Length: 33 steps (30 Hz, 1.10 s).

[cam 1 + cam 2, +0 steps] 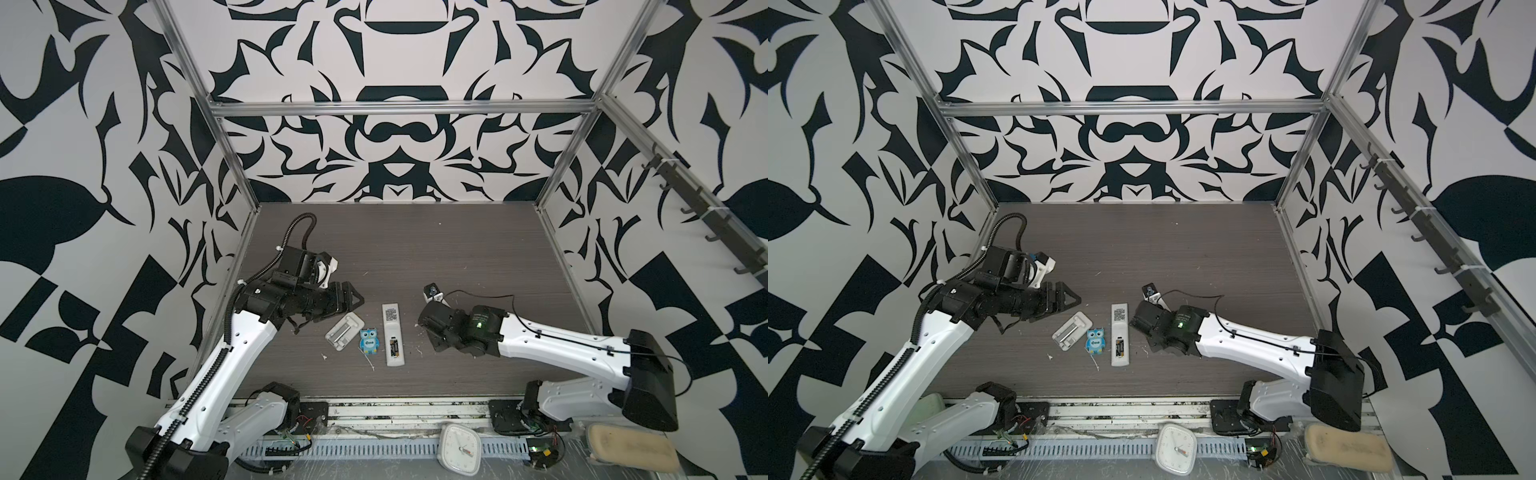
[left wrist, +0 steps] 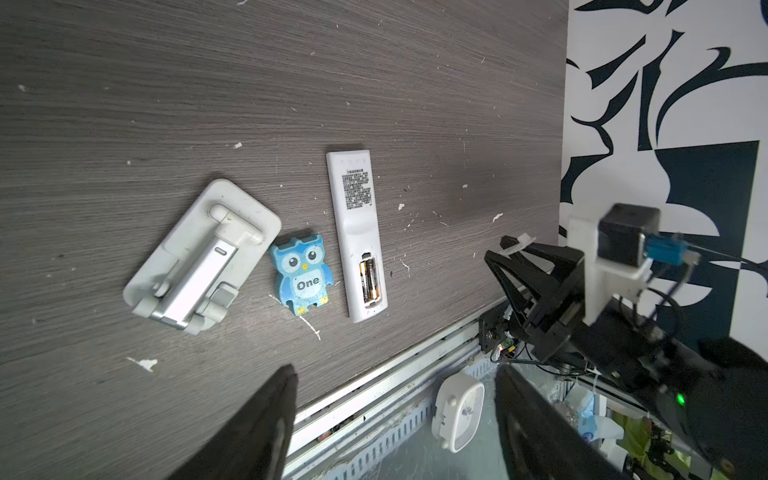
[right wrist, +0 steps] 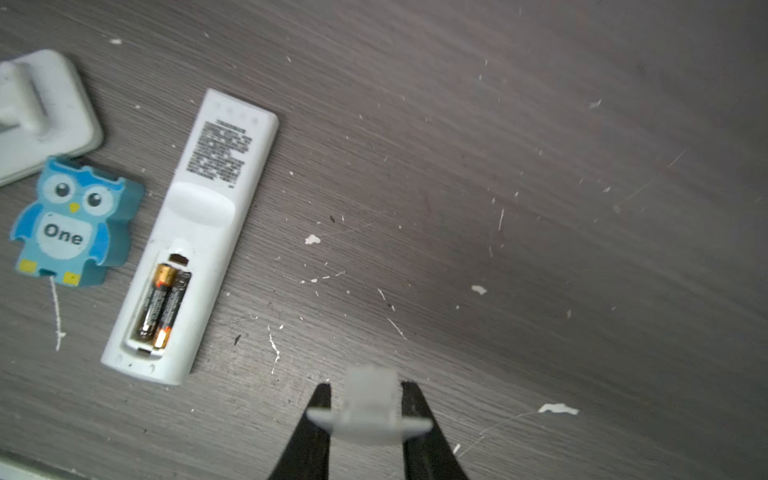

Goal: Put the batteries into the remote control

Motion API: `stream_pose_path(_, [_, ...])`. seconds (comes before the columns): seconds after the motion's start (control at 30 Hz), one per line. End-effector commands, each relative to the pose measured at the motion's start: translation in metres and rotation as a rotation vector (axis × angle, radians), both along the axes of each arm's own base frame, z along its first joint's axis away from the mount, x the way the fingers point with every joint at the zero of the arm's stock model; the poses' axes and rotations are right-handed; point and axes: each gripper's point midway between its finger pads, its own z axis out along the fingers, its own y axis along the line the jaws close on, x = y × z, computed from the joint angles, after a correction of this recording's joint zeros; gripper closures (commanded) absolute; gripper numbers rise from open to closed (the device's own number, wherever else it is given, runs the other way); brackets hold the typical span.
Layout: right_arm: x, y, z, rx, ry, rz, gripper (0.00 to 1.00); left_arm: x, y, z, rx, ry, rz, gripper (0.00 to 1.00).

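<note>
Right gripper (image 3: 365, 388) is clamped on a white plastic piece (image 3: 368, 419), a black finger pressed against each of its sides. It hangs above the bare table (image 3: 540, 208), apart from the remote control (image 3: 208, 208). Left gripper (image 2: 395, 370) has its jaws spread wide with nothing between them. In a top view it hangs above the table beyond the grey-white stand (image 1: 345, 332), touching nothing.

Between the two arms the remote control lies flat on the table with its plain back up. Its battery compartment is uncovered, and the batteries (image 3: 160, 305) lie in it side by side, touching, parallel to the remote's length. Their copper bands sit at opposite ends, so they point opposite ways.

In both top views the remote's long axis runs from the near table edge toward the far wall. The compartment end is nearest the arm bases and the printed label end is farther away. A blue owl figure (image 3: 68, 224) sits just beside the remote, between it and the stand.
</note>
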Motion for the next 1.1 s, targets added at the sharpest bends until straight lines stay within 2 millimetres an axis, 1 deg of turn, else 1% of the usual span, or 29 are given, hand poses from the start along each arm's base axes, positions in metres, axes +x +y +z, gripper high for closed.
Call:
stream_pose_path(0.0, [0.000,0.006,-0.013,0.133,0.079,-0.130,0.86,0.000,0.002,-0.006,0.023,-0.023,-0.018,0.22])
stream_pose_path(0.17, [0.006,0.001,-0.040,0.114,0.145,-0.177,0.83,0.002,-0.001,-0.013,0.015,-0.015,-0.022,0.22])
stream_pose_path(0.2, [0.003,0.004,-0.048,0.113,0.193,-0.167,0.84,0.002,-0.002,-0.014,0.012,-0.017,-0.025,0.22])
stream_pose_path(0.23, [0.004,0.006,-0.054,0.098,0.213,-0.163,0.84,0.003,-0.002,-0.015,0.010,-0.017,-0.026,0.22])
stream_pose_path(0.37, [0.005,0.013,-0.064,0.058,0.250,-0.137,0.85,0.004,-0.002,-0.021,0.022,-0.010,-0.037,0.22])
stream_pose_path(0.6, [-0.001,0.012,-0.088,0.005,0.311,-0.121,0.83,0.010,-0.005,-0.027,0.022,-0.002,-0.032,0.22])
stream_pose_path(0.67, [-0.001,0.012,-0.090,-0.004,0.314,-0.119,0.79,0.010,-0.004,-0.029,0.023,0.000,-0.025,0.22])
stream_pose_path(0.7, [-0.001,0.012,-0.090,-0.009,0.314,-0.116,0.76,0.010,-0.004,-0.030,0.024,0.002,-0.023,0.22])
stream_pose_path(0.8, [0.002,0.012,-0.087,-0.022,0.304,-0.108,0.62,0.008,-0.003,-0.033,0.022,0.004,-0.015,0.22])
stream_pose_path(0.87, [0.004,0.012,-0.085,-0.026,0.293,-0.103,0.56,0.006,-0.002,-0.035,0.023,0.012,-0.006,0.22])
stream_pose_path(0.93, [0.007,0.011,-0.080,-0.034,0.276,-0.097,0.51,0.005,-0.001,-0.038,0.023,0.023,0.000,0.22])
stream_pose_path(1.0, [0.010,0.009,-0.074,-0.046,0.258,-0.093,0.47,0.009,-0.003,-0.036,0.013,0.002,0.006,0.22])
stream_pose_path(1.07, [0.015,0.010,-0.064,-0.057,0.232,-0.077,0.44,0.011,-0.002,-0.034,0.010,-0.005,0.015,0.22])
